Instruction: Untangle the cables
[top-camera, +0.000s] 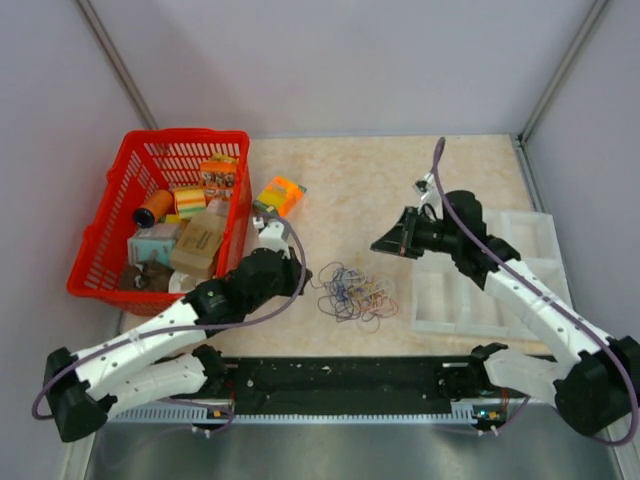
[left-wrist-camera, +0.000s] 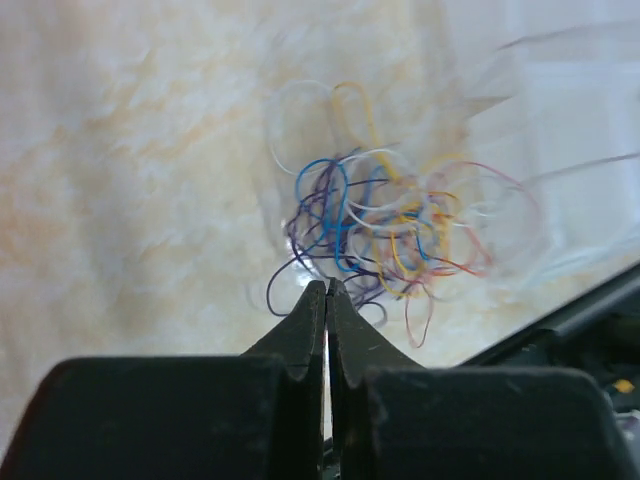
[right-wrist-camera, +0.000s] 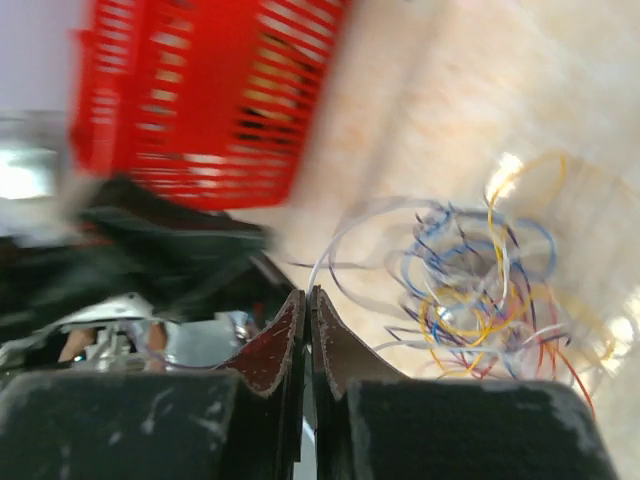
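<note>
The cables (top-camera: 352, 292) lie in one loose tangle of thin coloured loops on the beige table, between the two arms. My left gripper (top-camera: 303, 280) hangs above the tangle's left edge. In the left wrist view the left gripper (left-wrist-camera: 327, 286) is shut, and a dark purple strand of the cables (left-wrist-camera: 385, 235) runs into its tips. My right gripper (top-camera: 383, 244) hangs above the tangle's far right side. In the right wrist view the right gripper (right-wrist-camera: 309, 292) is shut on a white cable that arcs from its tips toward the cables (right-wrist-camera: 480, 290).
A red basket (top-camera: 105, 235) full of boxes and spools stands at the left, with an orange box (top-camera: 281, 193) just beside it. A white compartment tray (top-camera: 500, 300) lies at the right. A black rail (top-camera: 340, 375) runs along the near edge.
</note>
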